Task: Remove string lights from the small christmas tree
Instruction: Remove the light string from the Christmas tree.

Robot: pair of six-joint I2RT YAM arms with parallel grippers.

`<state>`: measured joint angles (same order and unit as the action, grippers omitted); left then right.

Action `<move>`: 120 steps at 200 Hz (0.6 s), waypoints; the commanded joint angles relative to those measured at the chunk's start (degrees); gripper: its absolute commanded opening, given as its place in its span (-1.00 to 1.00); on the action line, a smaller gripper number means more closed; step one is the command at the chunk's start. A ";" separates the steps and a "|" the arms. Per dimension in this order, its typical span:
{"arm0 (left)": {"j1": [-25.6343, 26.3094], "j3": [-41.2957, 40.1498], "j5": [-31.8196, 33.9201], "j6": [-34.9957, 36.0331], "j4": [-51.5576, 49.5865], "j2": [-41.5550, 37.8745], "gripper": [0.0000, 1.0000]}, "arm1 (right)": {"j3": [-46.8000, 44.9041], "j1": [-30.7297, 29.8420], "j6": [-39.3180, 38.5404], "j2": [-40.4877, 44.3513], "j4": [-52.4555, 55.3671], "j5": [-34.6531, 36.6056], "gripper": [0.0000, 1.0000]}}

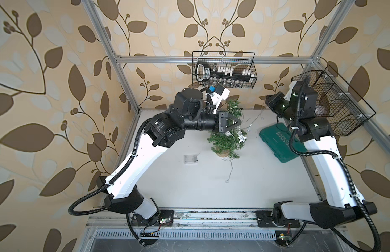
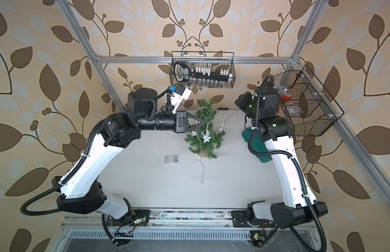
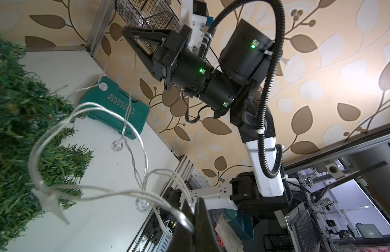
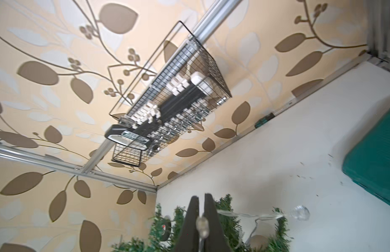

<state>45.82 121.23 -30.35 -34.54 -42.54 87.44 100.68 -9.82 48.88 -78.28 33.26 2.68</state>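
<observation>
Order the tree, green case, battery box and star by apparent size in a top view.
1. Tree and green case: similar, and an arm hides part of the case, so unranked.
2. Battery box.
3. Star.

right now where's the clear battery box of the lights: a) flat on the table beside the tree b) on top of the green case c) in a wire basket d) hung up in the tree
a: the battery box lies flat on the white table, a little apart from the small christmas tree.
</observation>
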 commanded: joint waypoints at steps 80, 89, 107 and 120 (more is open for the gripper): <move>-15.73 5.86 -10.41 -1.33 2.79 -0.81 -1.00 | 22.37 -5.73 2.45 -18.98 -12.92 -13.45 -1.00; -16.88 5.86 -11.31 -1.90 3.86 -0.52 -1.00 | 23.54 -6.36 3.19 -20.60 -14.77 -14.94 -1.00; -19.24 5.86 -12.46 -2.76 5.41 -0.12 -1.00 | 25.74 -8.07 4.15 -23.54 -18.35 -17.38 -1.00; -21.41 5.86 -13.46 -3.71 6.44 0.10 -1.00 | 28.78 -9.29 3.94 -26.09 -18.75 -18.97 -1.00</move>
<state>27.20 125.38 -39.55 -36.36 -41.28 87.66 124.31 -17.41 52.05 -101.32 19.46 -11.38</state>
